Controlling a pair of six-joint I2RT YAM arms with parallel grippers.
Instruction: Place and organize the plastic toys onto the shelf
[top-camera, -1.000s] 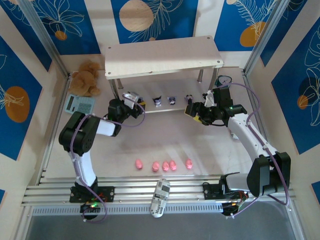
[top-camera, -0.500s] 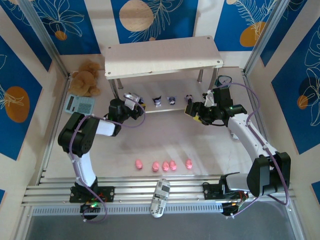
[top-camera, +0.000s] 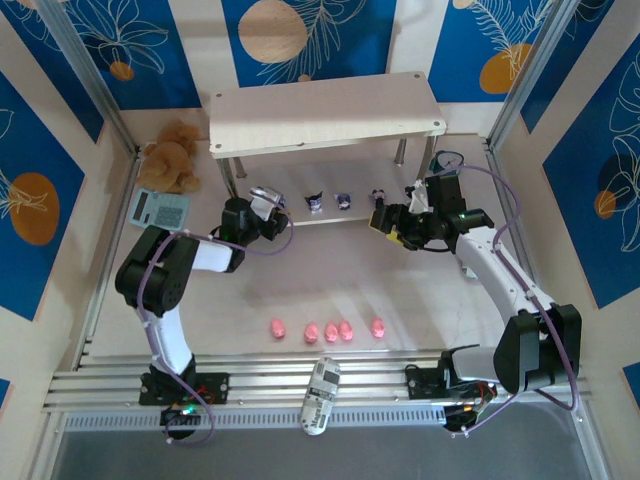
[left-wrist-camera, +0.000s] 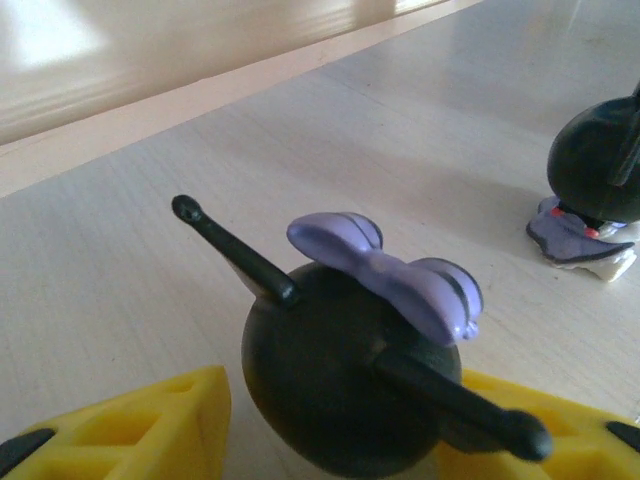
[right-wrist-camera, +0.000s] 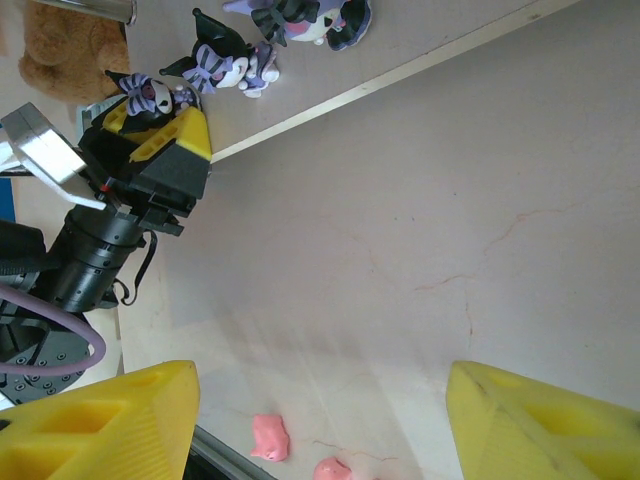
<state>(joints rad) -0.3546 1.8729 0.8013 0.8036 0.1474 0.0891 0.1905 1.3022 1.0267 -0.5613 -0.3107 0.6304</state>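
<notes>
Left gripper (right-wrist-camera: 152, 128): partly open, jaws flanking the dark figurine (left-wrist-camera: 345, 385); gripping or merely beside it, cannot tell
Dark figurine: upright on the shelf's (top-camera: 325, 110) lower board; three others (top-camera: 343, 200) nearby
Right gripper (right-wrist-camera: 320, 392): partly open; empty
Change: left gripper slightly lower; right arm unmoved; pink pigs (top-camera: 327, 330) still on the table

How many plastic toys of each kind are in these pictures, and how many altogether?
Pink pig figures: 5
Dark purple-and-white figurines: 4
Total: 9
</notes>
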